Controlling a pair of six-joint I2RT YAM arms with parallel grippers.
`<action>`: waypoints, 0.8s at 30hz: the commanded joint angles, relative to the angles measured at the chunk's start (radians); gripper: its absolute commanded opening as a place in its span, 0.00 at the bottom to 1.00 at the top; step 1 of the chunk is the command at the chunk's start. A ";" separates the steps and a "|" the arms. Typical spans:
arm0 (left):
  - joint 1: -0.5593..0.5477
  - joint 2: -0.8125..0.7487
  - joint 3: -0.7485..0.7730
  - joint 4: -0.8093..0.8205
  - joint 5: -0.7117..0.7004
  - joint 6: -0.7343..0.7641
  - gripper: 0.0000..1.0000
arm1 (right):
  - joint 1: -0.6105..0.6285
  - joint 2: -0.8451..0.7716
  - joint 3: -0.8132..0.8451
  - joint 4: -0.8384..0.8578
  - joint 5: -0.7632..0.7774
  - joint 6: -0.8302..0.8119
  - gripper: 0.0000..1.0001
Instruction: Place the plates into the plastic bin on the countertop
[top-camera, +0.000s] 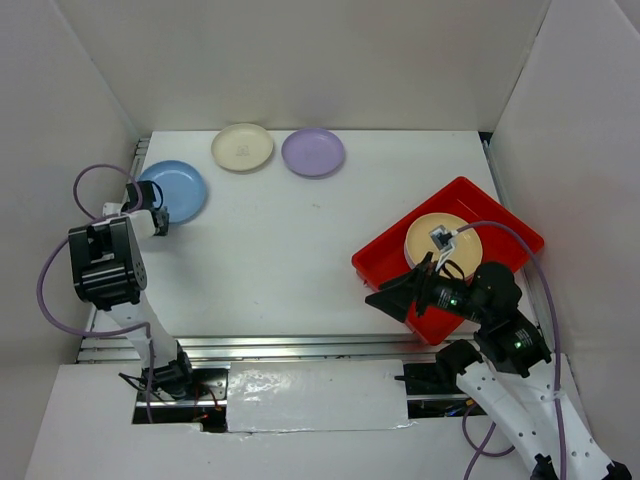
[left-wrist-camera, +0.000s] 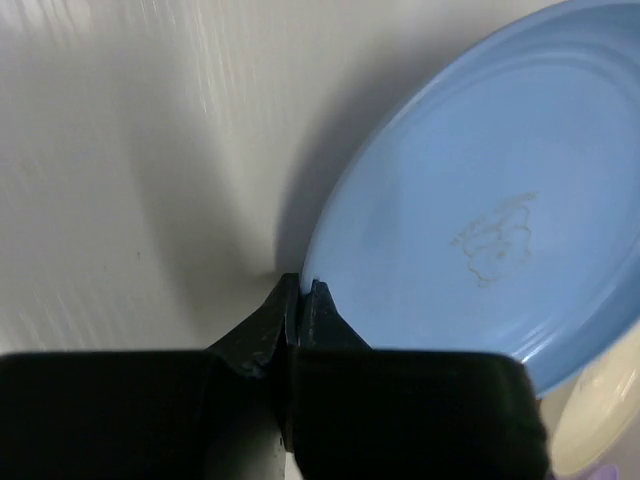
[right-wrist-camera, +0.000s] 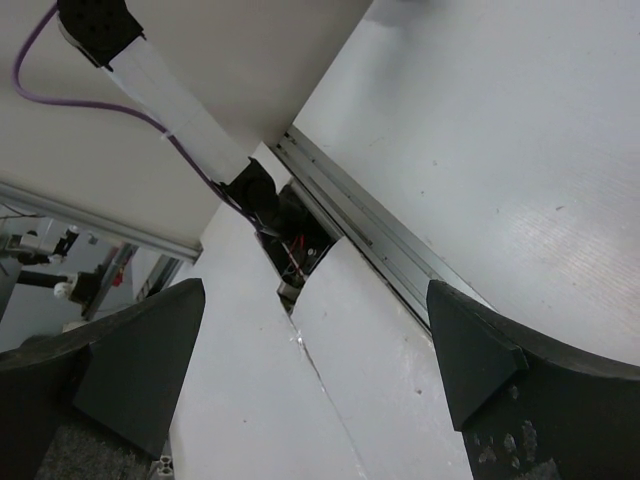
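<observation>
A blue plate (top-camera: 175, 190) lies at the far left of the white countertop (top-camera: 280, 250). My left gripper (top-camera: 153, 221) is shut on its near rim; in the left wrist view the jaws (left-wrist-camera: 303, 292) pinch the edge of the blue plate (left-wrist-camera: 480, 200). A cream plate (top-camera: 242, 147) and a purple plate (top-camera: 313, 152) lie at the back. The red plastic bin (top-camera: 500, 215) stands at the right with a yellow-orange plate (top-camera: 430, 232) in it. My right gripper (top-camera: 398, 292) is open and empty at the bin's near-left corner, pointing left (right-wrist-camera: 315, 340).
White walls close in the back and both sides. A metal rail (top-camera: 280, 347) runs along the near edge, also in the right wrist view (right-wrist-camera: 370, 225). The cream plate's edge (left-wrist-camera: 600, 420) shows beyond the blue plate in the left wrist view.
</observation>
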 joint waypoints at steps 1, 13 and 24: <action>0.002 -0.050 -0.034 -0.123 0.047 -0.019 0.00 | 0.009 0.009 0.052 0.026 0.027 -0.030 1.00; -0.364 -0.605 -0.071 -0.169 0.053 0.293 0.00 | 0.011 0.032 0.110 -0.040 0.192 0.003 1.00; -0.968 -0.090 0.439 -0.158 0.360 0.492 0.00 | 0.009 -0.091 0.435 -0.436 0.751 0.118 1.00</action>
